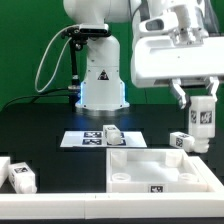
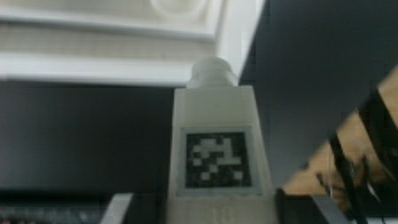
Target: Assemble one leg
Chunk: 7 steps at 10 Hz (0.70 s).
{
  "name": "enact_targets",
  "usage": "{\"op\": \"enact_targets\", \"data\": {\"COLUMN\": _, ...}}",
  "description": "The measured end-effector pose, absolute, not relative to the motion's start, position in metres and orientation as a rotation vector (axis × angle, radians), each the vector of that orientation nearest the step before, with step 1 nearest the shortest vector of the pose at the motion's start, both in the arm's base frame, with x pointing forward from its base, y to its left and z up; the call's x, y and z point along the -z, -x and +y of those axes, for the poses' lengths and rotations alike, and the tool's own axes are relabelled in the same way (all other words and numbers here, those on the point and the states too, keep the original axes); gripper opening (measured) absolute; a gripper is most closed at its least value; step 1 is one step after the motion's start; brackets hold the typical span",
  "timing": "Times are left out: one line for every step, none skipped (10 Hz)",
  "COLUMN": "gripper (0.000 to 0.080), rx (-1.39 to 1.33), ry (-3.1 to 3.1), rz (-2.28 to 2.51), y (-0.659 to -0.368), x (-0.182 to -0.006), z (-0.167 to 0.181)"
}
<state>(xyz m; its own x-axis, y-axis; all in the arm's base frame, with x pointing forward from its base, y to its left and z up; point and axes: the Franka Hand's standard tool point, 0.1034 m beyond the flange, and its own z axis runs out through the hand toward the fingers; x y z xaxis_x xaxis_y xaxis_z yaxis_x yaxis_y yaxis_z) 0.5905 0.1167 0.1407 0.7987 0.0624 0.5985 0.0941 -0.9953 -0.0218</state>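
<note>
White plastic is clamped between the fingers of the end effector (image 1: 199, 100). The jaws are drawn in narrow on the upper part of the leg (image 1: 202, 120), which is held upright. The leg is found at the exterior view's right, over the black tabletop (image 1: 40, 125). Whether its lower end touches the tabletop cannot be told.

In the wrist view the leg (image 2: 217, 140) is seen as a stubby, square-sided peg. It has a rounded nub at one end and one black-and-white square tag on the face turned to the camera. That picture is blurred, and the fingers are not clearly made out in it.

Four pegs of this kind are counted in the exterior view, the held one included.
- A second peg (image 1: 181, 141) is set on the tabletop just beside the held leg, toward the exterior view's left.
- A third peg (image 1: 112, 131) is laid on the marker board (image 1: 80, 138), well apart, in front of the base of the arm (image 1: 100, 80).
- A fourth peg (image 1: 20, 177) is placed near the exterior view's lower left corner. A further white piece beside it is cut by the picture's edge and cannot be named.

One panel (image 1: 150, 165), white with a raised rim, is laid in the foreground between the fourth peg and the held leg. Part of it is also seen in the wrist view, beyond the nub end of the leg.
</note>
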Motion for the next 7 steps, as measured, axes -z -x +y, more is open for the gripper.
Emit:
{"op": "enact_targets", "data": {"gripper": 0.0288, "rx": 0.979, "ry": 2.93, "rz": -0.126, "y": -0.592, "x": -0.143, "z": 0.116}}
{"op": "enact_targets", "data": {"gripper": 0.0288, "rx": 0.963, "ry": 2.943, "rz": -0.147, "y": -0.591, "x": -0.138, "z": 0.114}}
{"op": "enact_targets", "data": {"gripper": 0.0288, "rx": 0.902, "ry": 2.979, "rz": -0.169, "y": -0.592, "x": -0.128, "z": 0.105}}
{"op": "enact_targets", "data": {"gripper": 0.0288, "rx": 0.88, "ry": 2.993, "rz": -0.175, "y": -0.599, "x": -0.125, "z": 0.102}}
{"op": "enact_targets", "data": {"gripper": 0.0288, "rx": 0.883, "ry": 2.998, "rz": -0.174, "y": -0.605, "x": -0.123, "z": 0.097}}
{"op": "enact_targets", "data": {"gripper": 0.0288, "rx": 0.877, "ry": 3.002, "rz": -0.152, "y": -0.605, "x": -0.121, "z": 0.089}}
{"op": "enact_targets", "data": {"gripper": 0.0288, "rx": 0.875, "ry": 3.001, "rz": -0.152, "y": -0.605, "x": -0.12, "z": 0.09}}
